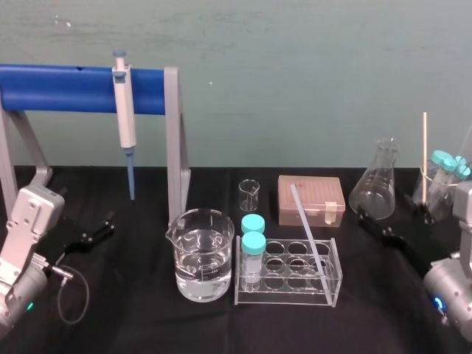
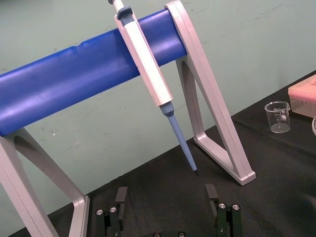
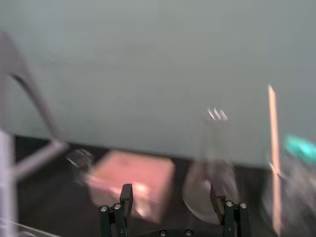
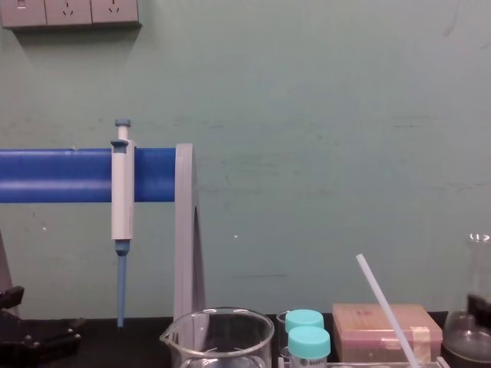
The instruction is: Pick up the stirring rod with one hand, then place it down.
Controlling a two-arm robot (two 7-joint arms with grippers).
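Note:
The stirring rod (image 1: 304, 221), a thin translucent white stick, leans tilted in the clear tube rack (image 1: 289, 284), its top end toward the pink box; it also rises at a slant in the chest view (image 4: 382, 303). My right gripper (image 1: 372, 221) hovers to the rack's right, apart from the rod. In the right wrist view its fingers (image 3: 126, 193) stand wide apart with nothing between them, so it is open. My left gripper (image 1: 92, 232) rests at the far left of the table, open and empty (image 2: 166, 195).
A water-filled beaker (image 1: 200, 254) stands left of the rack, which holds two teal-capped tubes (image 1: 253, 243). Behind are a small beaker (image 1: 249, 195), a pink box (image 1: 311, 199) and a conical flask (image 1: 377, 188). A pipette (image 1: 124, 110) hangs on the blue-barred stand (image 1: 66, 88).

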